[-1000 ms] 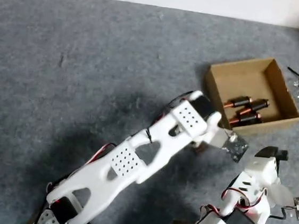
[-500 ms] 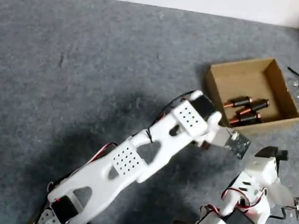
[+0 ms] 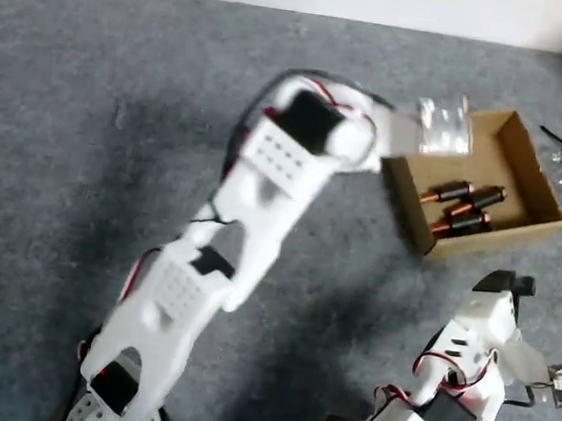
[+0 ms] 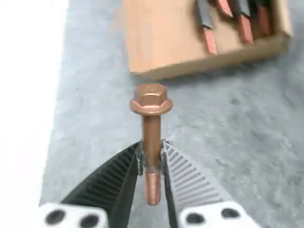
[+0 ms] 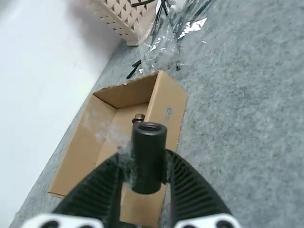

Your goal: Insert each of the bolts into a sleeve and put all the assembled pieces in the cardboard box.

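Bolt [image 4: 151, 102], copper-coloured, recorded in the left gripper [image 4: 152, 159]: the shank is pinched between the two ribbed fingers, the flanged hex head stands clear ahead of them, and the threaded tip shows behind the pinch. It is held over the grey mat [image 3: 121, 103], head pointed at the cardboard box [image 3: 503, 158], just short of its near wall. In the left wrist view the box is cut off by the frame edge, and the pieces inside are seen only in part. From the high view the left wrist is placed over the box's far left corner; fingers and bolt are hidden beneath it there.

Three assembled pieces [image 3: 463, 225] are noted lying side by side on the box floor, towards the near wall.

Sleeve [image 5: 147, 142], black, is clamped upright in the right gripper [image 5: 146, 164], open threaded end uppermost. Its lower end is visible below the pinch between the fingers. The right gripper is held near the box's near right side. A small copper hex head [image 5: 138, 117] is glimpsed just behind the sleeve's rim; what it belongs to cannot be made out. Clear plastic wrapping [image 5: 175, 28] and a perforated basket [image 5: 121, 16], cut off at the edge, are seen beyond the box.
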`<action>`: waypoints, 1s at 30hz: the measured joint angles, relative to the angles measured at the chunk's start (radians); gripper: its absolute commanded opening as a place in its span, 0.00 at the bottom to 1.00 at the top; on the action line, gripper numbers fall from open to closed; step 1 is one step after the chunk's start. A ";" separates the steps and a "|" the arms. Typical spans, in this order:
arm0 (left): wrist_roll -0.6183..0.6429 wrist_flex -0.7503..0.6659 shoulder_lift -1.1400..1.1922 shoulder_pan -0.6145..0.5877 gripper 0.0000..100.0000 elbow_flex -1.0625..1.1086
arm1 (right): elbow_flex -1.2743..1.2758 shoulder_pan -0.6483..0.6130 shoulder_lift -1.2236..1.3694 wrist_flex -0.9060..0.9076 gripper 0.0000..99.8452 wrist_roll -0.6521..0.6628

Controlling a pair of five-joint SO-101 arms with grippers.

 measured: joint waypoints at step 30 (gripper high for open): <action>0.516 0.012 -1.178 -0.262 0.01 0.713 | 0.000 -0.003 0.000 0.000 0.00 0.000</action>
